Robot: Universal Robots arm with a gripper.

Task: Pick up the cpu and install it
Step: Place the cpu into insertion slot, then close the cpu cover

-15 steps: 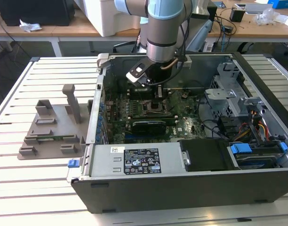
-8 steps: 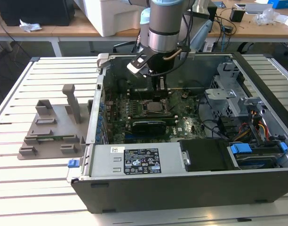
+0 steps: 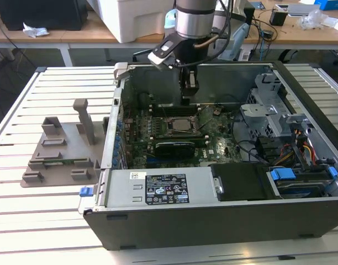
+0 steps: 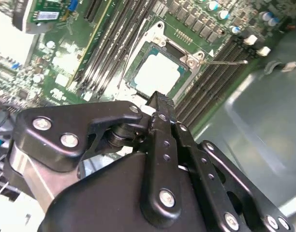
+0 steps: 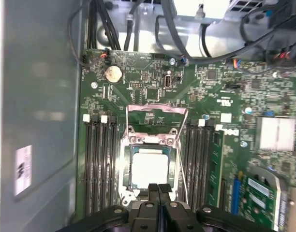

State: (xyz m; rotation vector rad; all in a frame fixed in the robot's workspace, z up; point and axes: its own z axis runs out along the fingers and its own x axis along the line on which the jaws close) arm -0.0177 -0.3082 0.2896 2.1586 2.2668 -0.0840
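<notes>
One gripper [image 5: 158, 189]: fingers pressed together, holding nothing, hanging just above the cpu's edge; in the exterior view at 12 o'clock from it.
Cpu [image 5: 149, 166]: lying flat in the motherboard socket [image 5: 124, 164], silvery top bare.
Memory slots [image 5: 97, 164]: flanking the socket.
Computer case [image 3: 213, 221]: open on the slatted table [image 3: 47, 221].
Grey tray [image 3: 58, 160]: in the exterior view at 9 o'clock from the case, well apart from the cpu.
</notes>
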